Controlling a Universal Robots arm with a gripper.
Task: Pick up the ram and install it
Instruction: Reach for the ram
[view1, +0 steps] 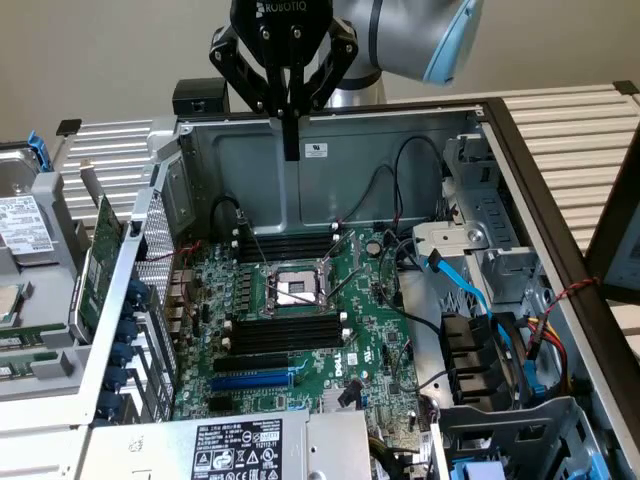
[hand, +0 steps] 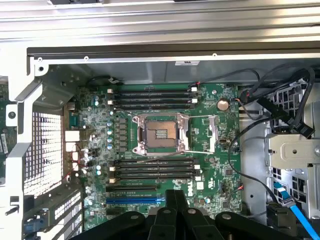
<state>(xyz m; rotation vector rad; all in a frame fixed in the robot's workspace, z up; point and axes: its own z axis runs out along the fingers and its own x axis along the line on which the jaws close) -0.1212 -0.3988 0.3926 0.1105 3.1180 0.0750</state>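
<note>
My gripper (view1: 291, 150) hangs high over the back wall of the open computer case (view1: 330, 140), pointing straight down. Its two black fingers are pressed together with nothing between them, and they meet the same way in the wrist view (hand: 176, 195). The ram is outside the case, at the exterior view's far left. Below lies the green motherboard (view1: 350, 300) with the bare processor socket (view1: 295, 290) in its middle. Empty black memory slots run in two banks, one behind the socket (view1: 285, 243) (hand: 150, 97) and one in front of it (view1: 285, 330) (hand: 152, 170).
A green expansion card with a metal bracket (view1: 100, 250) stands outside the case at the exterior view's left, beside a hard drive (view1: 25, 225). Black and blue cables (view1: 465, 285) and drive bays (view1: 480, 360) crowd the exterior view's right. The power supply (view1: 240, 445) sits in front.
</note>
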